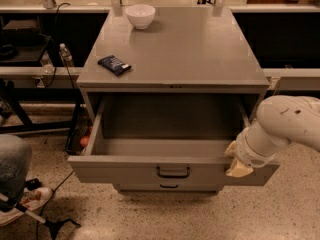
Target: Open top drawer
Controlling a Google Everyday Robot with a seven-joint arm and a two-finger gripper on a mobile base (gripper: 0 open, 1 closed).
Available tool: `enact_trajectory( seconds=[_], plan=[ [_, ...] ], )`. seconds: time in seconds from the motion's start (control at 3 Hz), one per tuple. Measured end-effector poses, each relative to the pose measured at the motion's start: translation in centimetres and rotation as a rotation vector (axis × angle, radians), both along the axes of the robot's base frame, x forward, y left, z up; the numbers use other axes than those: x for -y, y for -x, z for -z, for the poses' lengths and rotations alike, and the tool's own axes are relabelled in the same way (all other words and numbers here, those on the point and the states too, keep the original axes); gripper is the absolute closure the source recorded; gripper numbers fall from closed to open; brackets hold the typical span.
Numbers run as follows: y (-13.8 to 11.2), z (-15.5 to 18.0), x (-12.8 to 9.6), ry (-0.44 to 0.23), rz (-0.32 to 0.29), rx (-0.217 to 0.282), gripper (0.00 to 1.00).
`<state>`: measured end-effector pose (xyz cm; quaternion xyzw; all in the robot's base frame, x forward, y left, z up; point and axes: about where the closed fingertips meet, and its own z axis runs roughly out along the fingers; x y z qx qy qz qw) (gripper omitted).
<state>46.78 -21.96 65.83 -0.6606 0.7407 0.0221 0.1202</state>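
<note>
- Grey metal cabinet (pixel 190 49) fills the middle of the camera view, standing on a speckled floor (pixel 285 214) with dark shelving behind it.
- The top drawer (pixel 125 170) is pulled well out of the cabinet towards the camera. Its deep grey box is open to view and its wide front hangs out over the floor.
- A white, rounded robot arm (pixel 287 124) comes in from the right edge and slopes down towards the right end of the drawer front.
- A leg in blue jeans (pixel 12 159) shows at the lower left edge, with a light shoe (pixel 31 196) on the floor below it.
- The gripper (pixel 235 160), tan at its tip, sits against the right end of the top drawer's front, at its upper edge. It is closed on that edge.
- A white bowl (pixel 140 15) stands upright near the back left of the cabinet top.
- A dark flat packet (pixel 114 64) lies on the cabinet top nearer its front left, well apart from the bowl.
- A clear bottle (pixel 65 55) stands on the shelving left of the cabinet.
- A small dark pull handle (pixel 173 172) sits at the centre of the top drawer's front, well apart from the gripper.
- Just below it, a second handle (pixel 169 186) shows on a lower drawer, most of which is hidden under the open one.
</note>
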Motion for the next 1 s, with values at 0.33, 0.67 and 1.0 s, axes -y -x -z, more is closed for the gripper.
enact_trajectory(
  seconds=[0.33,0.67,1.0],
  plan=[
    [3.15,-0.71,0.76,-0.004,0.065,0.016,1.0],
    [3.14,-0.71,0.73,-0.004,0.066,0.017,1.0],
    [3.16,-0.77,0.67,-0.003,0.063,0.017,0.8]
  ],
)
